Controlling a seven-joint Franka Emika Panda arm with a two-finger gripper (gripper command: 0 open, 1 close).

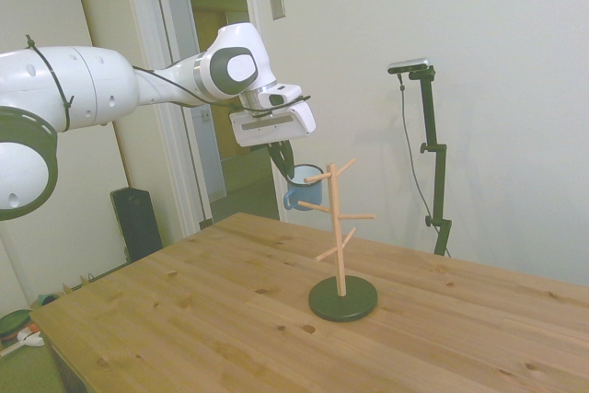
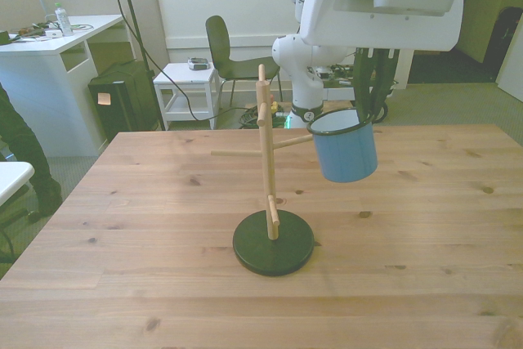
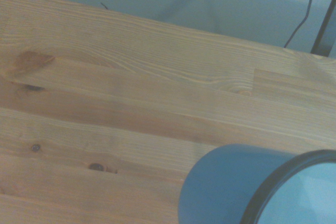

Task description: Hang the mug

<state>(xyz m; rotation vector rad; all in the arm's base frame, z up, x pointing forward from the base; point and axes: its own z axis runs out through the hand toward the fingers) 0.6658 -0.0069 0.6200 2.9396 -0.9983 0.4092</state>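
Lt-blue mug (image 2: 346, 153) w/ dark rim; pale wood peg tree (image 2: 265, 149), black base.

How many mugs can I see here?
1. The blue mug is held up in the air by the hand, beside the upper pegs of the wooden peg tree. The cluttered room behind could hide others.

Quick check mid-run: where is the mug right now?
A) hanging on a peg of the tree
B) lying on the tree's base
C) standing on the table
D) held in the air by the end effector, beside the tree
D: the mug hangs from the end effector, off the table, beside the peg tree on the front view's right.
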